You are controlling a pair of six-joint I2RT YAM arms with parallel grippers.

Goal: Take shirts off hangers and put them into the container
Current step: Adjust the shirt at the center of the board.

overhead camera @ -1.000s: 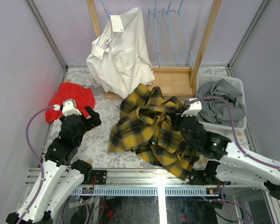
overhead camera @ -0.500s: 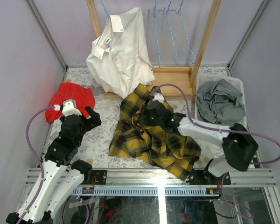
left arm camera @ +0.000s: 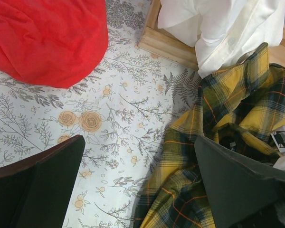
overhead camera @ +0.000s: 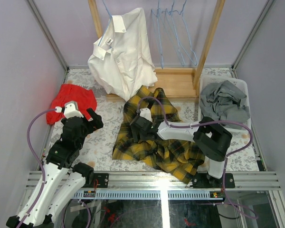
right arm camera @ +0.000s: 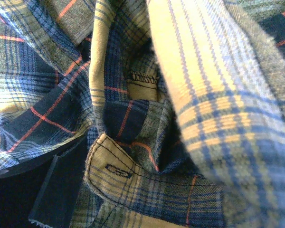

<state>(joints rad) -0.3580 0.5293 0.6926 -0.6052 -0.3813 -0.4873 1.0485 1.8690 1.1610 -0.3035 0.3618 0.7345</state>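
Right gripper (overhead camera: 135, 130) is pressing into plaid shirt (overhead camera: 166, 154) beneath it, opening unclear; left gripper (left arm camera: 140, 187) is hovering wide apart, empty.

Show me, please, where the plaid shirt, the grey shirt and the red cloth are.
plaid shirt (overhead camera: 156, 154), top external view, lower middle of the fabric
grey shirt (overhead camera: 223, 104), top external view, crumpled middle
red cloth (overhead camera: 73, 99), top external view, its centre

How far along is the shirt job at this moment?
Done: the grey shirt lies in the basket, and several hangers hang bare. In hand: the plaid shirt is off its hanger, heaped on the table under the right gripper. Left: binning it, then the white shirt hanging on the rack.
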